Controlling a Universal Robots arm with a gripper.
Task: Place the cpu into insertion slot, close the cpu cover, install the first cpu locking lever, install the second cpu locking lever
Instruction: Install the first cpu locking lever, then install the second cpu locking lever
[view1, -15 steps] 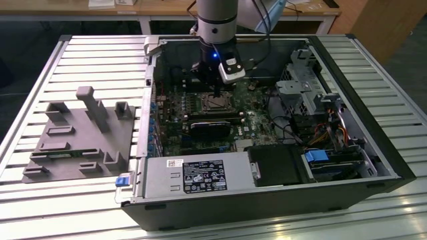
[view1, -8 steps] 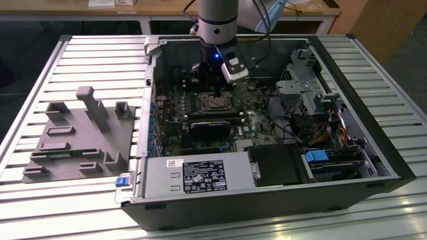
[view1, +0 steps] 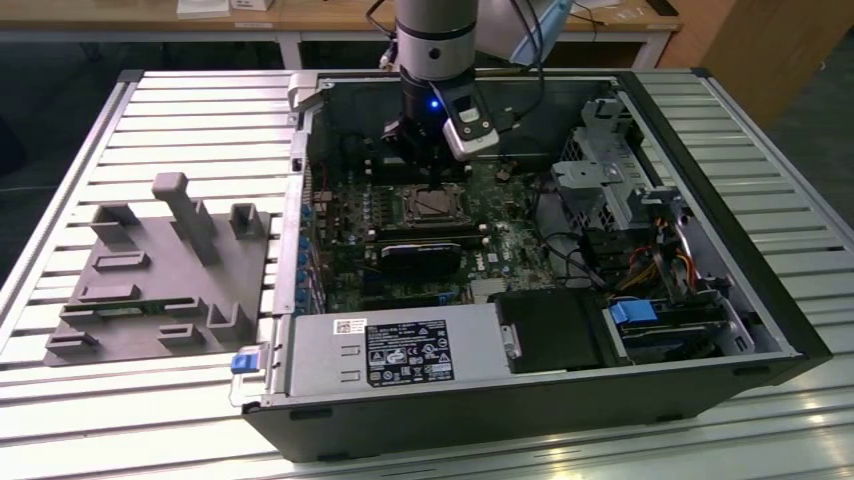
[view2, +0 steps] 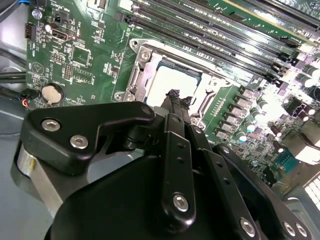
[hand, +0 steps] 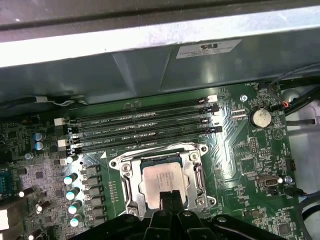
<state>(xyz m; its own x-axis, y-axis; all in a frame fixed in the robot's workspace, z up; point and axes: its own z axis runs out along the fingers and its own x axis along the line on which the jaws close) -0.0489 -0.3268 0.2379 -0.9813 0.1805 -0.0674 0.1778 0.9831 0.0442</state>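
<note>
One dull silver-grey square cpu seated in black-rimmed insertion slot, thin silvery cpu cover framing its edges, black gripper jaws pinched together, empty, over one cpu edge, dark computer case open above.

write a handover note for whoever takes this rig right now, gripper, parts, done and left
Gripper: shut, its tips over one edge of the cpu, holding nothing that I can see.
Small flat square cpu with a dull silver-grey top: seated in the square black-and-metal insertion slot on the green motherboard.
Thin silvery metal cpu cover, a frame with a square window: lying flat around the cpu.
Done: cpu placed; cover looks closed.
Left: the two locking levers; I cannot tell whether either is latched.
</note>
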